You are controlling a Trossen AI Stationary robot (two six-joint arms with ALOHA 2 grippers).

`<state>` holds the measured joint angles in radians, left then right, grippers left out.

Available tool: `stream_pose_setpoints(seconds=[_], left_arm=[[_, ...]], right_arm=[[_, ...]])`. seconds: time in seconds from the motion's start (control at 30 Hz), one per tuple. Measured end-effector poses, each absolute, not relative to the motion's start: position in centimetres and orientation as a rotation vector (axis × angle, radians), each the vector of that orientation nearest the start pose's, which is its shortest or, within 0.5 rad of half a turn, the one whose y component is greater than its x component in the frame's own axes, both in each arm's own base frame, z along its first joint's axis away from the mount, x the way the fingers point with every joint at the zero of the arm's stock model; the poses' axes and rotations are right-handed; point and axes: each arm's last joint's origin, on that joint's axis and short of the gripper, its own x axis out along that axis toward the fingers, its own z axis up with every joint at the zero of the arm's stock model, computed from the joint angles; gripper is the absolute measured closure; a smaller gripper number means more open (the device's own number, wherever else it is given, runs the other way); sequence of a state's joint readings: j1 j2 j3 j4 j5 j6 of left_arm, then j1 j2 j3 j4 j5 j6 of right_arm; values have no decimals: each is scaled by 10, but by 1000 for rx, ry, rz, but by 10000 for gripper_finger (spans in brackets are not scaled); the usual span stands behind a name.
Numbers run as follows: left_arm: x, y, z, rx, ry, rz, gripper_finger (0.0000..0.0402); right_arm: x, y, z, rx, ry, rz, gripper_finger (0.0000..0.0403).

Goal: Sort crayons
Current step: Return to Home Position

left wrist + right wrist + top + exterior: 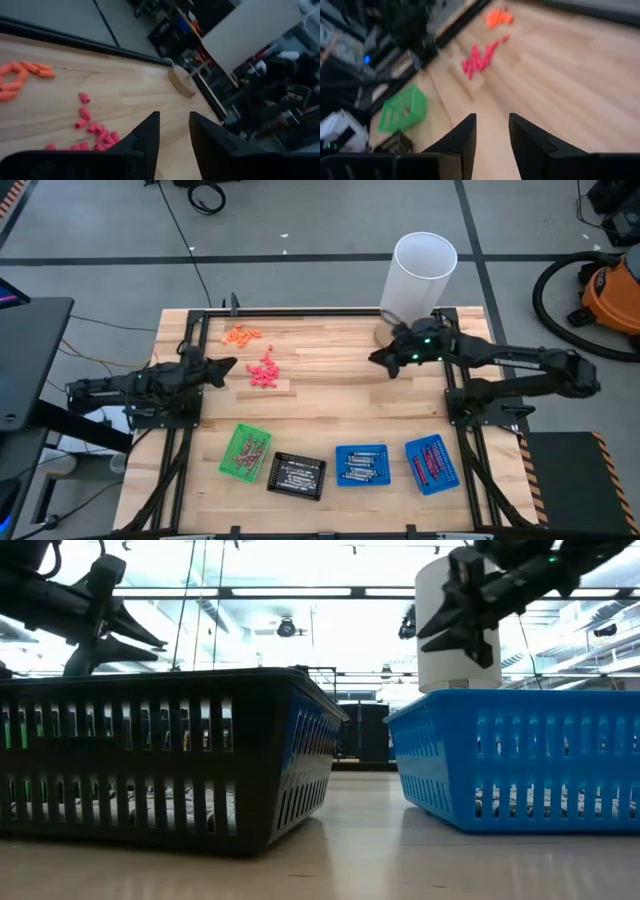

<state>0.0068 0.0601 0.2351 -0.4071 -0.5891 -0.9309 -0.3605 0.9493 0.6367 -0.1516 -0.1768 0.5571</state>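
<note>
The wooden surface [330, 400] carries a white cylinder [422, 275] at its far right and four baskets along its near edge: green [226, 460], black [272, 472] and two blue [362, 448] [410, 465]. The left end effector [228, 366] hangs over the far left and the right end effector [378, 359] over the far right. Both are released, with nothing between their fingers.

Loose pink bits [263, 372] and orange bits [243, 334] lie just beyond the left one. The crayons [247, 450] sit inside the baskets, so they lie on the near side of both end effectors. The left arm is nearer the green and black baskets, the right arm nearer the blue pair. The crayons' long axes run across in the left blue basket and front to back in the right blue one.

With no stick out on the surface, I judge that neither arm needs a grasp next. Only the low view shows both end effectors well above the basket rims, and the wrist views show the empty gaps between the fingers.
</note>
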Motion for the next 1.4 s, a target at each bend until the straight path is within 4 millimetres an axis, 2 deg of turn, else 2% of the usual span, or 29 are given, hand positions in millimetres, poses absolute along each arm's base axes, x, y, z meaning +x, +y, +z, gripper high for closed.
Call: stream_pose_setpoints(seconds=[0.17, 0.37, 0.5, 0.67, 0.87, 1.03, 1.4], left_arm=[[72, 20, 197, -834, -129, 690, 288], [72, 22, 196, -843, -150, 713, 288], [76, 23, 194, -870, -207, 690, 288], [85, 24, 181, -942, -335, 673, 288], [88, 27, 171, -998, -488, 725, 288], [86, 29, 170, -997, -538, 812, 288], [86, 29, 170, -1017, -555, 822, 288]], right_arm=[[166, -74, 256, 679, 271, -361, 285], [145, -72, 240, 710, 160, -390, 287], [136, -69, 224, 730, 82, -381, 287], [127, -66, 210, 742, 0, -369, 287], [114, -63, 206, 715, -39, -355, 287], [102, -60, 201, 700, -75, -358, 287], [85, -53, 179, 758, -140, -373, 287]])
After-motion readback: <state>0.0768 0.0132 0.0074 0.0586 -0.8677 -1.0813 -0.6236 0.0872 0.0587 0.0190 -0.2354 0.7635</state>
